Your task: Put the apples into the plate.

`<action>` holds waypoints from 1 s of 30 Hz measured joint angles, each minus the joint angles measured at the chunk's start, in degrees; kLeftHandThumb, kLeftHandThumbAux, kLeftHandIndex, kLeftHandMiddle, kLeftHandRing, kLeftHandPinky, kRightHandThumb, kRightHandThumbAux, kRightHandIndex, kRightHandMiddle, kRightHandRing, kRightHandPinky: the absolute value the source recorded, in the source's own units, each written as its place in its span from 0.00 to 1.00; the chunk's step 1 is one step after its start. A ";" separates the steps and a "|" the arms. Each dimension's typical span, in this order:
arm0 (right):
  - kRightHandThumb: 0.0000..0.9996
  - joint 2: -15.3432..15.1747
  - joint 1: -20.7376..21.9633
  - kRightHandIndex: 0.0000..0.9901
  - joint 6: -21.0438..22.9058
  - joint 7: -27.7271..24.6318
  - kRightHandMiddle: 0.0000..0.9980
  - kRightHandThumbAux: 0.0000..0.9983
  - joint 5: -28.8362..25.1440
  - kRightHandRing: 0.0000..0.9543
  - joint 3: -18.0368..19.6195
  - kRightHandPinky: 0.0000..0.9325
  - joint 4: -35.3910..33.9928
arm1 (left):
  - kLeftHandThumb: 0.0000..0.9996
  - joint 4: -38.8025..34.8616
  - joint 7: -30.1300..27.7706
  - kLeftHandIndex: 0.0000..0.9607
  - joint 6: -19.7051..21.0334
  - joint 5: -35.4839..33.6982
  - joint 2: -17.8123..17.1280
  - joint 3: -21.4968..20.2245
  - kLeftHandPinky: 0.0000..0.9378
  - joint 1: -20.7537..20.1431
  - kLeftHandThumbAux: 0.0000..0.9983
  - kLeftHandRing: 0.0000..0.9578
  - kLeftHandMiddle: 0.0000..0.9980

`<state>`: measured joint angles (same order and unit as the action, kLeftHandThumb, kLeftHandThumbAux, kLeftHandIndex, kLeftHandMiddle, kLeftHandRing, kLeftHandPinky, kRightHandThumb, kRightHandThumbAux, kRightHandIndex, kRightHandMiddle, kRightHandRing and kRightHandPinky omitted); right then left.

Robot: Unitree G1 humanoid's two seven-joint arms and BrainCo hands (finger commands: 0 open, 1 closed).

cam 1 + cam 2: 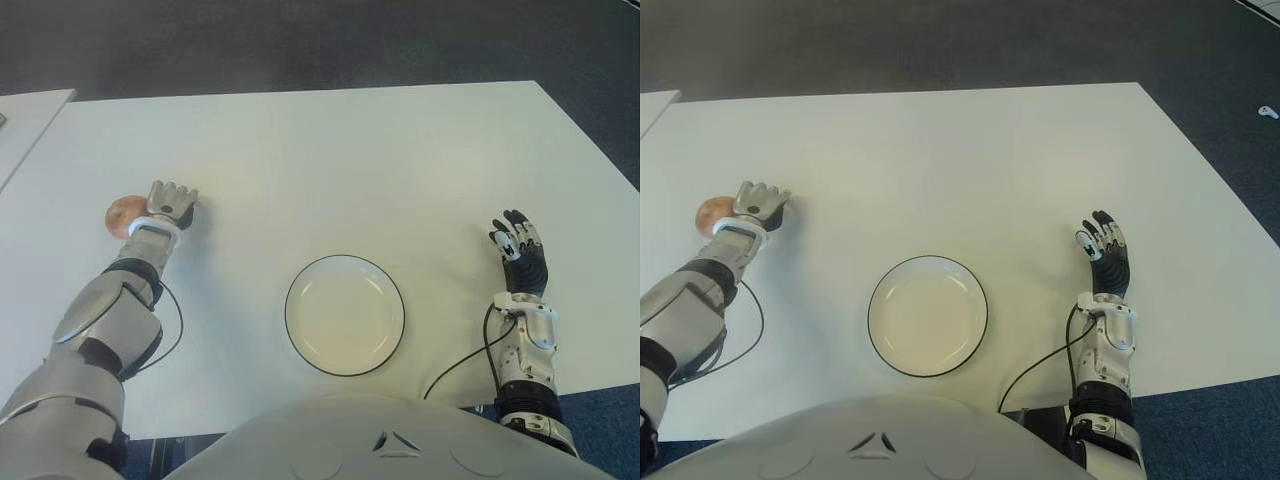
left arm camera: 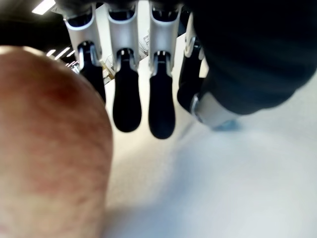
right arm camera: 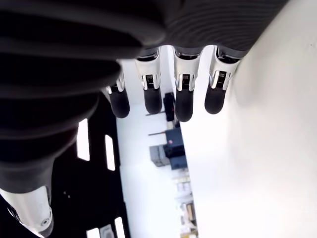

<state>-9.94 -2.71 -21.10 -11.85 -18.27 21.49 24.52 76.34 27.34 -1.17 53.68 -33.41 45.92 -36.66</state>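
Observation:
One reddish-yellow apple (image 1: 122,214) lies on the white table (image 1: 360,160) at the far left. My left hand (image 1: 171,205) is right beside it on its right, fingers extended and holding nothing. In the left wrist view the apple (image 2: 49,144) fills the near side, next to the straight black fingertips (image 2: 127,106). A white plate (image 1: 345,314) with a dark rim sits bare at the front centre. My right hand (image 1: 519,250) shows to the right of the plate, its fingers spread, with nothing in it.
A second white table edge (image 1: 25,125) shows at the far left. Dark carpet (image 1: 300,45) lies beyond the table. Black cables (image 1: 455,365) run from both wrists, the right one over the front edge.

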 measured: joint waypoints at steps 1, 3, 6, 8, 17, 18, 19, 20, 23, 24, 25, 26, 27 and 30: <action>0.31 -0.02 -0.04 0.15 0.25 0.16 0.21 0.69 0.03 0.23 -0.02 0.25 -0.24 | 0.85 -0.04 0.00 0.46 -0.33 -0.35 -0.08 -0.21 0.69 0.01 0.66 0.74 0.50; 0.31 -0.01 -0.11 0.15 0.79 0.56 0.21 0.69 0.13 0.23 -0.05 0.26 -0.56 | 0.85 -0.13 0.00 0.46 -0.86 -0.88 -0.25 -0.60 0.69 0.09 0.66 0.74 0.50; 0.30 0.05 0.21 0.15 0.87 0.77 0.22 0.69 0.07 0.24 0.08 0.27 -0.09 | 0.85 -0.25 0.00 0.46 -1.72 -1.80 -0.45 -1.38 0.72 0.29 0.66 0.76 0.49; 0.29 0.10 0.72 0.15 0.67 0.55 0.22 0.69 -0.16 0.25 0.27 0.27 0.48 | 0.85 -0.40 0.00 0.46 -2.15 -2.46 -0.49 -2.12 0.73 0.45 0.66 0.76 0.49; 0.29 -0.41 0.29 0.15 2.66 0.76 0.22 0.69 -0.10 0.25 0.50 0.27 -0.93 | 0.86 -1.13 0.00 0.45 -3.21 -4.78 -0.51 -4.40 0.78 1.31 0.66 0.80 0.57; 0.29 -0.42 0.40 0.14 2.67 0.78 0.22 0.69 -0.10 0.25 0.57 0.27 -0.75 | 0.85 -1.17 0.00 0.44 -3.28 -5.02 -0.50 -4.68 0.80 1.49 0.66 0.80 0.56; 0.29 -0.45 0.47 0.14 2.74 0.79 0.22 0.70 -0.10 0.25 0.59 0.27 -0.64 | 0.85 -1.20 0.00 0.44 -3.37 -5.31 -0.49 -4.85 0.80 1.62 0.66 0.80 0.56; 0.29 -0.48 0.56 0.14 2.90 0.80 0.22 0.70 -0.08 0.25 0.60 0.27 -0.56 | 0.85 -1.24 0.00 0.44 -3.42 -5.44 -0.47 -5.05 0.80 1.73 0.66 0.81 0.55; 0.28 -0.69 0.76 0.14 3.44 0.81 0.23 0.71 -0.08 0.25 0.60 0.26 -0.39 | 0.85 -1.39 0.23 0.43 -3.49 -5.87 -0.37 -5.61 0.84 2.02 0.66 0.81 0.55; 0.28 -0.78 0.83 0.14 3.66 0.80 0.23 0.71 -0.09 0.25 0.61 0.26 -0.36 | 0.85 -1.40 0.44 0.43 -3.48 -5.96 -0.29 -5.83 0.84 2.12 0.66 0.82 0.54; 0.27 -0.91 0.99 0.14 3.82 0.76 0.23 0.72 -0.12 0.26 0.66 0.26 -0.15 | 0.85 -1.40 0.63 0.42 -3.42 -6.10 -0.12 -6.17 0.85 2.22 0.67 0.83 0.54; 0.27 -1.04 1.25 0.14 3.86 0.69 0.23 0.72 -0.14 0.26 0.76 0.26 0.15 | 0.85 -1.40 0.73 0.42 -3.33 -6.26 0.01 -6.42 0.86 2.29 0.67 0.83 0.54; 0.27 -1.21 1.62 0.14 3.86 0.59 0.23 0.72 -0.18 0.26 0.94 0.26 0.65 | 0.85 -1.40 0.78 0.42 -3.17 -6.39 0.25 -6.60 0.86 2.35 0.67 0.83 0.54; 0.27 -1.61 2.97 0.15 3.71 -0.09 0.23 0.71 -0.47 0.25 1.51 0.26 2.51 | 0.85 -1.40 0.82 0.42 -2.51 -6.53 0.70 -6.86 0.86 2.38 0.67 0.84 0.54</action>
<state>-11.55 0.26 -17.39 -11.94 -18.73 23.00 27.03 74.94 28.16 -3.69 47.15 -32.71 39.06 -34.27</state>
